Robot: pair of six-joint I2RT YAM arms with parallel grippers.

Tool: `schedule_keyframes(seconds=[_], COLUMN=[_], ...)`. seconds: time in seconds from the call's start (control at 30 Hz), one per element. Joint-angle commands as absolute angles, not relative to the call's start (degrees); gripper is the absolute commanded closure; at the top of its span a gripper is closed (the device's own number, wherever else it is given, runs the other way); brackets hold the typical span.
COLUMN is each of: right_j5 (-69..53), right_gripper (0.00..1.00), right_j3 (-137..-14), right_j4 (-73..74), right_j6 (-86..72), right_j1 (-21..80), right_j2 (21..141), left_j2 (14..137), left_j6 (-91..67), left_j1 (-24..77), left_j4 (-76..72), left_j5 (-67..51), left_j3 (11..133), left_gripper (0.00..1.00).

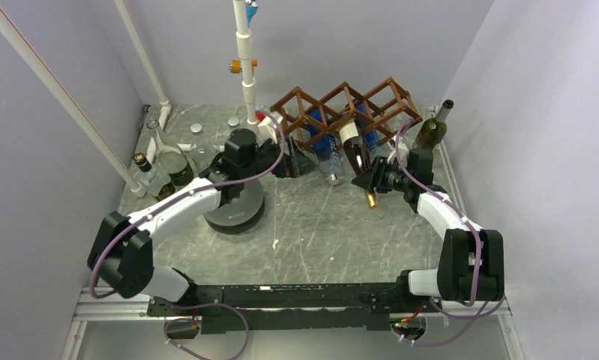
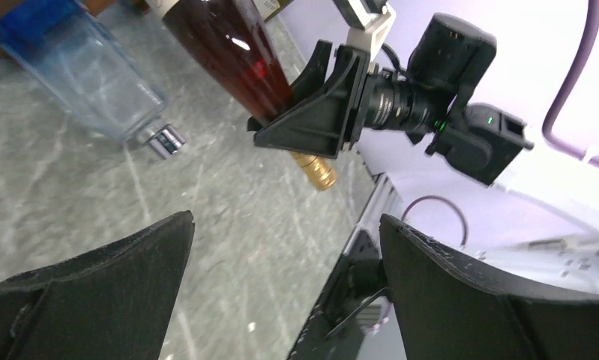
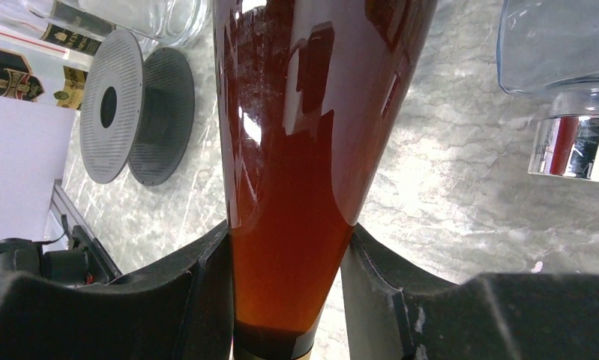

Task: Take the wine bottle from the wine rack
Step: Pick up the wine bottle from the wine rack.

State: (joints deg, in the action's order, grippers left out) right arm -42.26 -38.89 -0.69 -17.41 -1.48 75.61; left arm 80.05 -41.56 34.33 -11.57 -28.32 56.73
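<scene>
Grey marbled table (image 1: 318, 225) between lavender walls; the rack (image 1: 333, 105) stands at the far edge, right of centre. The wine bottle (image 1: 354, 146) (dark amber, white label) lies with its base in a lower middle cell of the rack. Its long axis runs from the far edge toward the near edge, with the neck leading and angled a little toward the right edge. Its gold cap (image 2: 315, 171) sticks out past the right gripper (image 1: 371, 178) above the tabletop.

Just left of it a blue bottle (image 1: 322, 146) lies in the next cell, also neck-forward, with its chrome cap close to the table. The two bottles lie side by side; I cannot tell whether they touch. A green bottle (image 1: 431, 133) stands upright near the far right corner, behind the right arm. Black discs (image 1: 236, 214) sit left of centre. More bottles (image 1: 172, 169) crowd the left edge, and a white pipe (image 1: 247, 75) rises at the far edge.

The right arm reaches from the near right corner, with its forearm slanting toward the rack. The right gripper is clamped on the wine bottle where the shoulder tapers into the neck, one finger (image 3: 199, 300) pressed on each side.

The left arm sweeps from the near left corner over the discs. The left gripper (image 1: 292, 161) is beside the rack's left end with its fingers (image 2: 116, 300) spread wide (nothing between them), facing across toward the wine bottle.
</scene>
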Motion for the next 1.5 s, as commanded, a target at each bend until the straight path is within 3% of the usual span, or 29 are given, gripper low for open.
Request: schedule_keyframes(seconds=[0.0,0.53,1.47], right_j5=[-47.11,-48.43,-49.25], right_gripper=[1.0,1.0,1.0], right_j3=[-40.15,-41.15,-41.21], right_j4=[-8.35,-5.07,-3.68], right_j6=[-18.1,-14.58,-12.28], right_j1=[-1.5,-2.19,-2.15], right_j2=[72.11,71.99,67.23], left_j2=[85.81,111.35,122.36], left_j6=[-52.54,-64.86,-75.07], left_j1=[38.01,41.02,42.46], left_j4=[-12.28,-7.13,-5.56], left_j5=[-19.38,-17.5,-16.44], left_j3=[65.13,86.91,96.61], left_gripper=[0.0,0.01,0.0])
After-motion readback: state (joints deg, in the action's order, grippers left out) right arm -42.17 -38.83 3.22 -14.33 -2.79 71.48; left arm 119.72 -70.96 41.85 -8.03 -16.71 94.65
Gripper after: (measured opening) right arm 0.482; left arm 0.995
